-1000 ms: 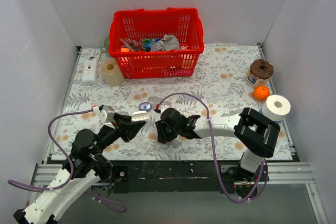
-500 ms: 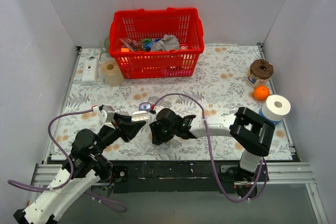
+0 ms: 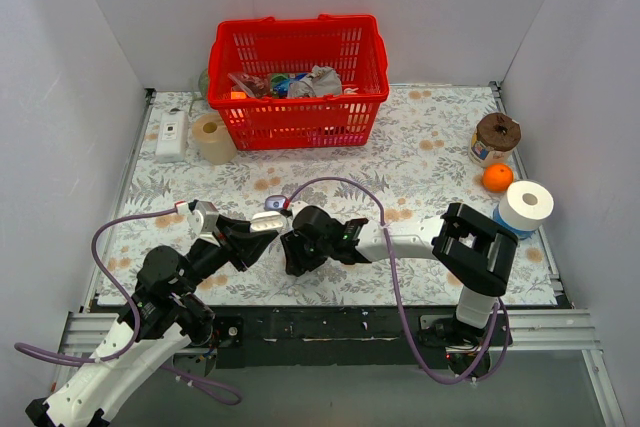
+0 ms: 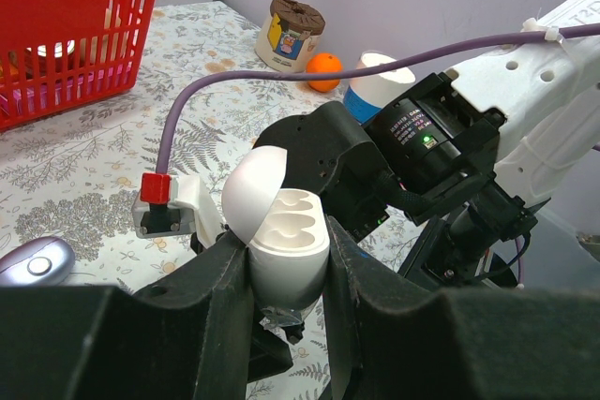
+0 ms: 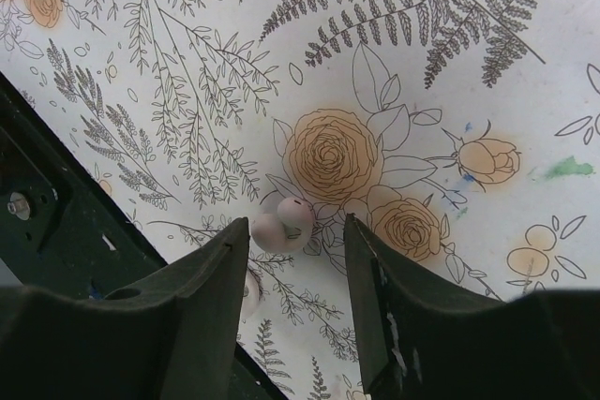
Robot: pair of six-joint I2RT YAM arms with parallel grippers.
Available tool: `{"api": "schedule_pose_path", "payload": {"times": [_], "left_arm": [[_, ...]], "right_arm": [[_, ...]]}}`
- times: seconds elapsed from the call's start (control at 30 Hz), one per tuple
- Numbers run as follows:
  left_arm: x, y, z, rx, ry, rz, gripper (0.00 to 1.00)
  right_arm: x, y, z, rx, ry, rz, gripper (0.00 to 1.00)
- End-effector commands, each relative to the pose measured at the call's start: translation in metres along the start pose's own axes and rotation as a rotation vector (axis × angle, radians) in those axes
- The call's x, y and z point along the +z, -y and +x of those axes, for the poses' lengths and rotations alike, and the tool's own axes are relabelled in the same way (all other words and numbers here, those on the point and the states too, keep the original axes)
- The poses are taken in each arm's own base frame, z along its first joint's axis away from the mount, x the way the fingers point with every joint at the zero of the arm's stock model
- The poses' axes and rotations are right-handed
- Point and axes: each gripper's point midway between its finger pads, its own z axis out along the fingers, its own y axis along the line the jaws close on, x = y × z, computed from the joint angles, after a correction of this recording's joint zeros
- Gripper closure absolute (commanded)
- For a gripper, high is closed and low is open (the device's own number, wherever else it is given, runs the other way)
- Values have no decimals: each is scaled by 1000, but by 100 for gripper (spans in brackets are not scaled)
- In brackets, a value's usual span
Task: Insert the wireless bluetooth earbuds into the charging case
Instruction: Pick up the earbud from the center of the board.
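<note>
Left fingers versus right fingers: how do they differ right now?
Left fingers are clamped on the open white charging case; right fingers stand apart, holding nothing. Left fingers point out across the table; right fingers point down at it, straddling a pale earbud lying there. Both pairs are black.

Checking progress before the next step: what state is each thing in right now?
charging case: lid open, both wells empty.
earbuds: out of the case, lying on the table, a little apart from each other, not gripped.
left hand: shut on the charging case.
right hand: open, a finger on each side of one earbud.
red basket: upright, with clutter inside.
</note>
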Motion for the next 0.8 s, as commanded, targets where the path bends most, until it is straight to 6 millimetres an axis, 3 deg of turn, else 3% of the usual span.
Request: {"api": "schedule_pose_path", "payload": {"times": [0.0,0.17,0.3,0.77], "left_arm": [[-2,7,-15,18,29,19,99],[-2,7,-14,17,27,19,99],[-2,7,-14,16,25,19,98],[-2,8,-16,17,30,21,98]], "right_arm": [[-1,8,14,-4,-36,35,46],[-11,14,7,17,4,59,45],[-13,24,15,27,-14,84,45],[0,28,31,0,-95,118,47]]}}
